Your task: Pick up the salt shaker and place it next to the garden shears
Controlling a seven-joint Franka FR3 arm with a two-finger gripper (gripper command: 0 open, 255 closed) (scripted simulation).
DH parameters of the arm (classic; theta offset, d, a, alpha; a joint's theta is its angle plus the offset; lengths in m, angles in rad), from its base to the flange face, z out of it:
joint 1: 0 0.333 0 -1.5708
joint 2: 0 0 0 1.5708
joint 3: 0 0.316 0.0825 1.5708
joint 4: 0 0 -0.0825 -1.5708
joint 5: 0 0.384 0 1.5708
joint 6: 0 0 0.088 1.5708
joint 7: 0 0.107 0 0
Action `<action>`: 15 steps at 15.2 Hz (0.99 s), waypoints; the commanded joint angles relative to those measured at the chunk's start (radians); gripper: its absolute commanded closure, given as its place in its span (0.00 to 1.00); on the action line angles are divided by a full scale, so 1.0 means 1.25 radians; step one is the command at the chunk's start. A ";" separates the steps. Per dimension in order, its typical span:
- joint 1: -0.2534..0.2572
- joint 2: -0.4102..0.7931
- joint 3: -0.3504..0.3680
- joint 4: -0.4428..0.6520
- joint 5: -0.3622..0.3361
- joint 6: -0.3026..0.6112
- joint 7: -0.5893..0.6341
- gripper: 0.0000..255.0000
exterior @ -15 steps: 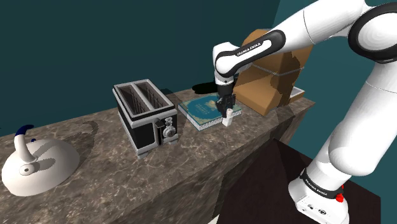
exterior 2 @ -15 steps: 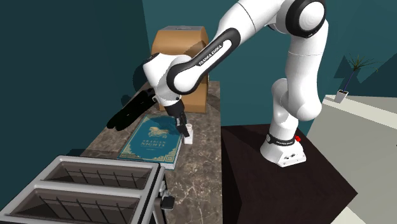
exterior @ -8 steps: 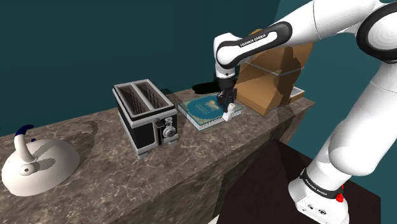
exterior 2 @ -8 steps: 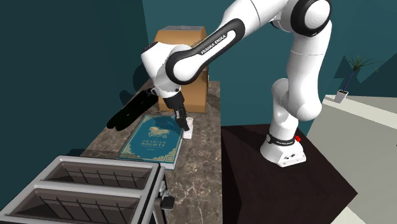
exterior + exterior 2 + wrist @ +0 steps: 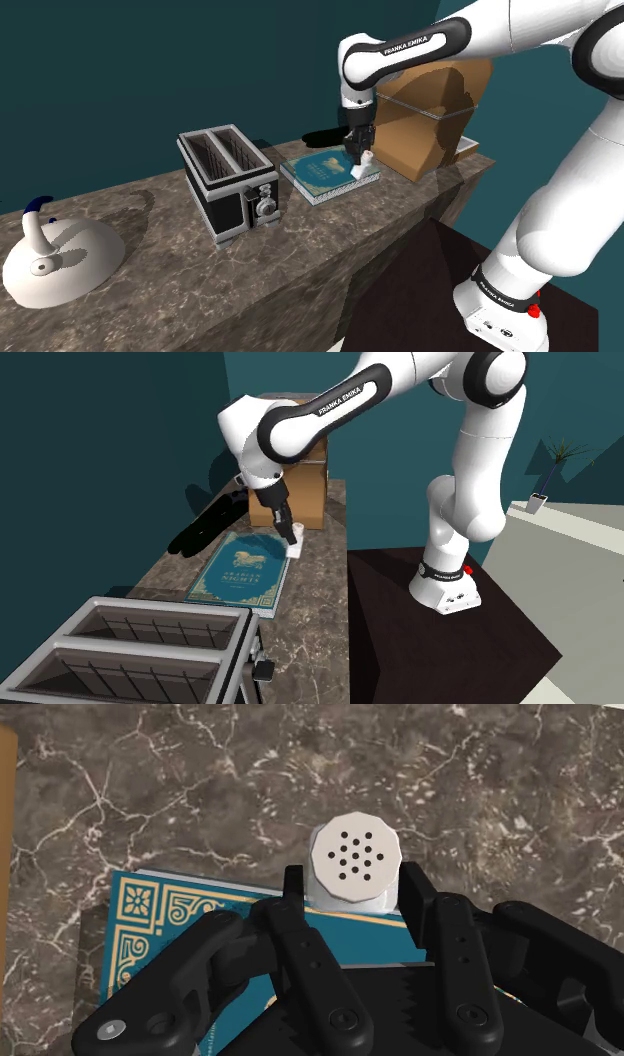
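The white arm rises from its stand, bends over at the elbow and runs its forearm across to the book, where the wrist turns so the black gripper points almost straight down. The gripper pinches the white salt shaker between its two fingers, one on each side. The shaker stands upright, its holed top facing the wrist. It hangs over the book's edge on the side nearest the arm's stand, part over the blue cover and part over the dark marbled tabletop. In the second exterior view, the black garden shears lie beyond the book's far side from the shaker. A toaster stands beside the book, opposite the box.
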 commanded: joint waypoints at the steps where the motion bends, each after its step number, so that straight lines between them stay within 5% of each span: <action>1: 0.000 -0.007 0.000 0.014 0.000 -0.021 0.001 1.00; 15: 0.000 -0.030 0.000 0.130 0.000 -0.161 0.003 1.00</action>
